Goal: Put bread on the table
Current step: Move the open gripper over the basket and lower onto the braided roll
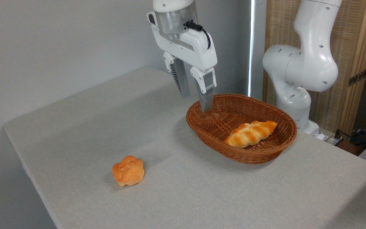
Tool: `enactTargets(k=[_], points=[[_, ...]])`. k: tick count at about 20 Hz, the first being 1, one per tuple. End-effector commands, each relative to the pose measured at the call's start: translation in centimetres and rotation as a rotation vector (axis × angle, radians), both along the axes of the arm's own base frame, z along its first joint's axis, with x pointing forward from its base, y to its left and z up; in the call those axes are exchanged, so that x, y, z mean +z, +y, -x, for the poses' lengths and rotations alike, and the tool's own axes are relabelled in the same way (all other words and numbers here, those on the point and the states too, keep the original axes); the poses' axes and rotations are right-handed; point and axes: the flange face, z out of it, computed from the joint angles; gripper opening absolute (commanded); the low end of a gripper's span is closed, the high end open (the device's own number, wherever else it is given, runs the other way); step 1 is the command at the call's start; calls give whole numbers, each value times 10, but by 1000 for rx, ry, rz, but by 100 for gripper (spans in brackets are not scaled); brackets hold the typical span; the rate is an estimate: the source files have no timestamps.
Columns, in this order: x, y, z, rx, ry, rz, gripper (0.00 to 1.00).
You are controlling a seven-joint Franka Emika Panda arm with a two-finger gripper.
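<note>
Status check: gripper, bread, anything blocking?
Gripper open, empty, above the basket's left rim. Bread lying in basket, not yet on table. Small bun on table, clear of the path.

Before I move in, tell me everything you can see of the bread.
The bread is a long braided loaf, golden-orange with pale creases and tapered ends, its surface smooth and slightly glossy. It looks whole and undamaged. It lies inside the basket, toward the near right side, slanting from lower left up to upper right, resting on the woven floor and leaning on the near wall. Nothing grips it: the gripper hangs open above the basket's far left rim, clear of the loaf. It is not yet on the table.
</note>
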Motion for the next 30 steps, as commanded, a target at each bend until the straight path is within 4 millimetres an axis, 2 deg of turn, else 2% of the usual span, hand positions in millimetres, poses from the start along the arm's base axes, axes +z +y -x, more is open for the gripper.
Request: enactTargets(k=[1, 2, 5, 8, 10, 12, 21, 24, 27, 30], points=[[-30, 1, 38, -64, -5, -49, 100], [-36, 0, 48, -78, -1, -52, 100], [-55, 17, 80, -102, 5, -78, 100], [-62, 46, 99, -116, -20, -47, 100], [-62, 57, 102, -140, -17, -30, 100], [-63, 57, 102, -144, -14, -31, 100], [-109, 50, 116, -169, 75, -34, 100], [-114, 51, 117, -170, 86, -36, 100], [-131, 52, 121, -185, 117, -67, 100], [-134, 51, 120, -186, 123, -68, 100]])
